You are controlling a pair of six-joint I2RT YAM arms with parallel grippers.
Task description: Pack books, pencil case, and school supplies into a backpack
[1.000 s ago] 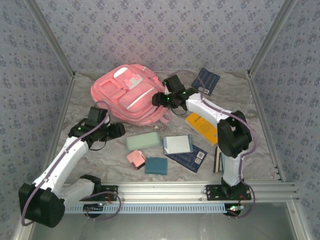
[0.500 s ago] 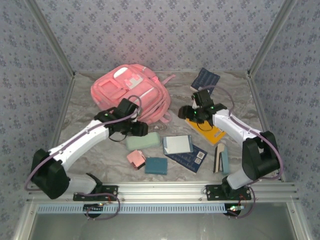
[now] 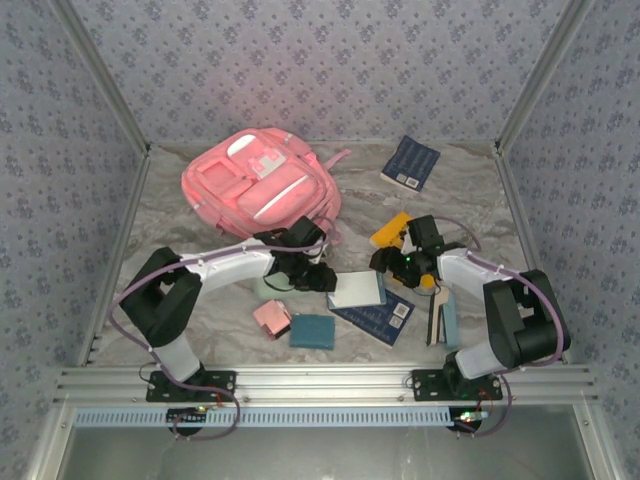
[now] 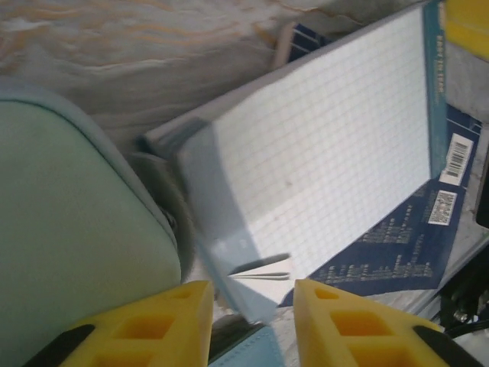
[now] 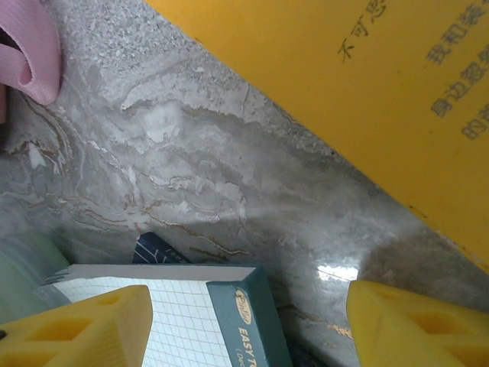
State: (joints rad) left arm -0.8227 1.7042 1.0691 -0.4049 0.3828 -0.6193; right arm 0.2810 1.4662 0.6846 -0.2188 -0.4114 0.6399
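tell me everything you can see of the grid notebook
The notebook is a flat rectangle with a white cover printed in a fine grid and a teal spine band carrying print. It lies on the table, its right part over a navy book, the mint case beside its left edge. The left claw straddles one corner.

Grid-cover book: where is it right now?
Top view, centre of the table: the grid-cover book lies partly on a navy book, with the pencil case just to its left and the yellow book back-right.
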